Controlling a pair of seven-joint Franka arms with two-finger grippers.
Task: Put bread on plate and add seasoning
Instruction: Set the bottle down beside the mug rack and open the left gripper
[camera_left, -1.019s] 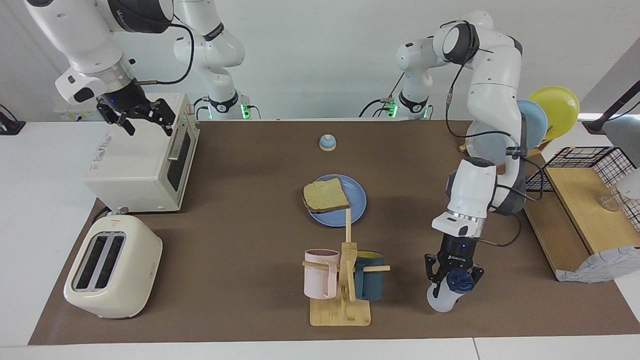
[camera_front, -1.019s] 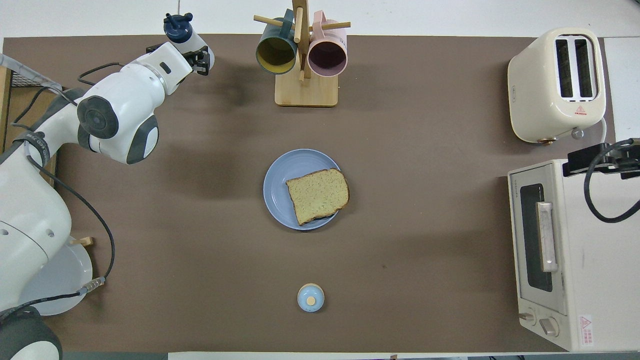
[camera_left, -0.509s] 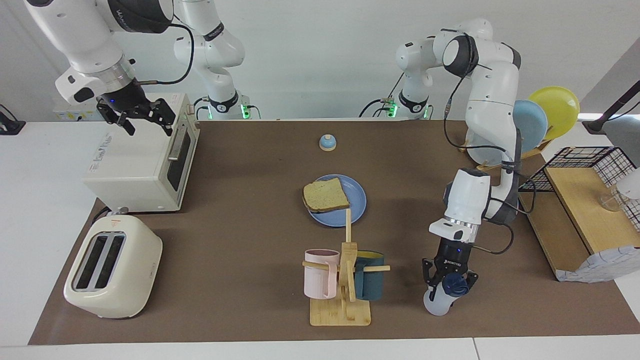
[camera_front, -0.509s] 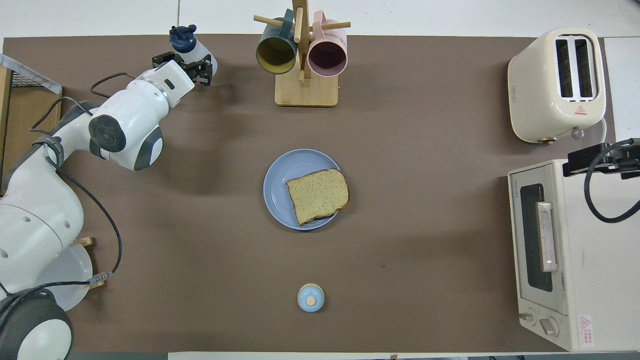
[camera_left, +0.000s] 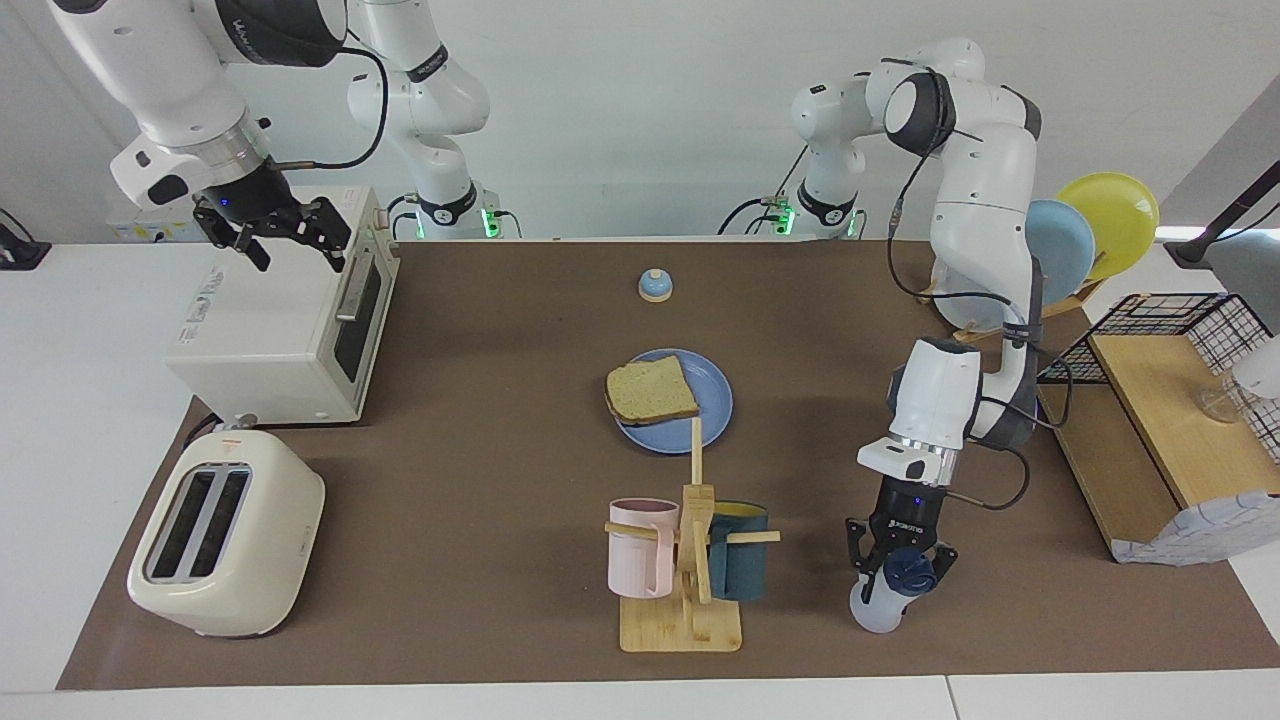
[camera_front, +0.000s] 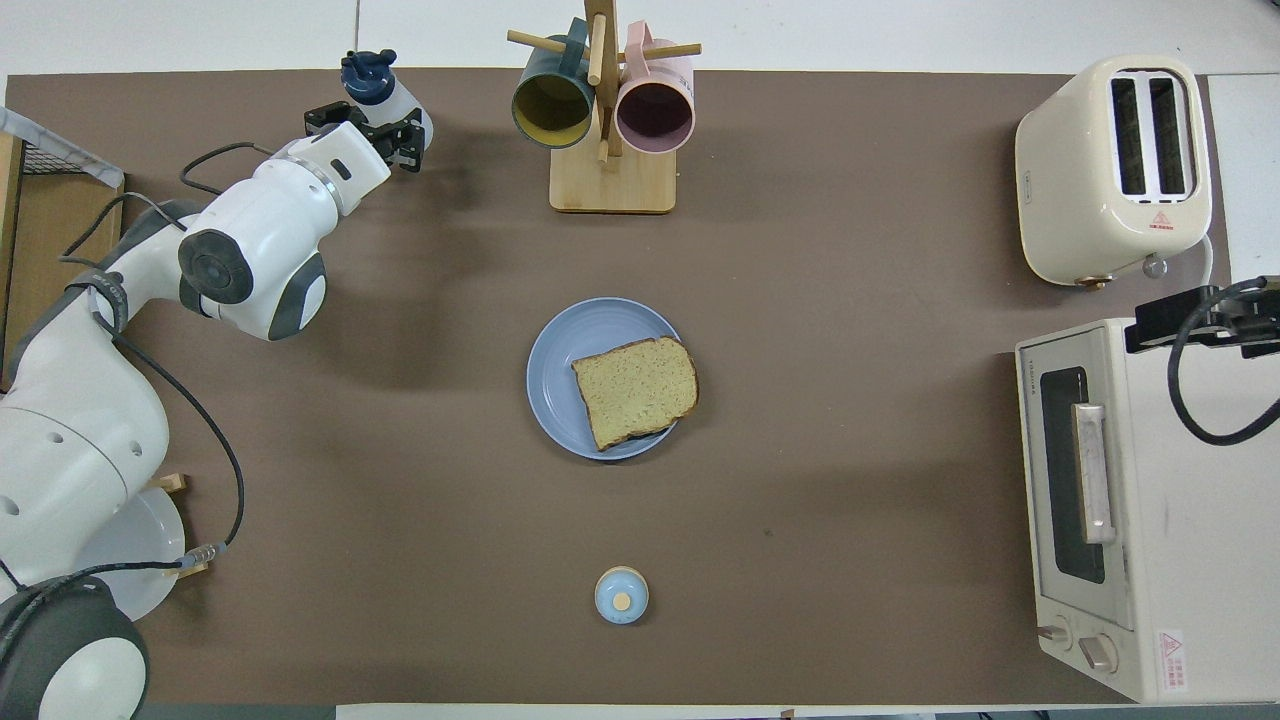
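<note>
**A:** Why is your right gripper (camera_left: 285, 240) up over the toaster oven (camera_left: 270, 330)?

**B:** It waits there, fingers spread, empty. The bread (camera_left: 651, 390) already lies on the plate (camera_left: 715, 400), well apart from both hands.

**A:** And the left gripper (camera_left: 899, 572)?

**B:** My fingers are opening around the seasoning (camera_left: 878, 605) under its cap, near the mug rack (camera_left: 685, 570), base at the tabletop (camera_left: 480, 480); I'd guess I'm parking it.

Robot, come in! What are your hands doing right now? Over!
Left gripper opening around seasoning bottle. Right gripper open over toaster oven. Bread on plate. Nothing blocking.
</note>
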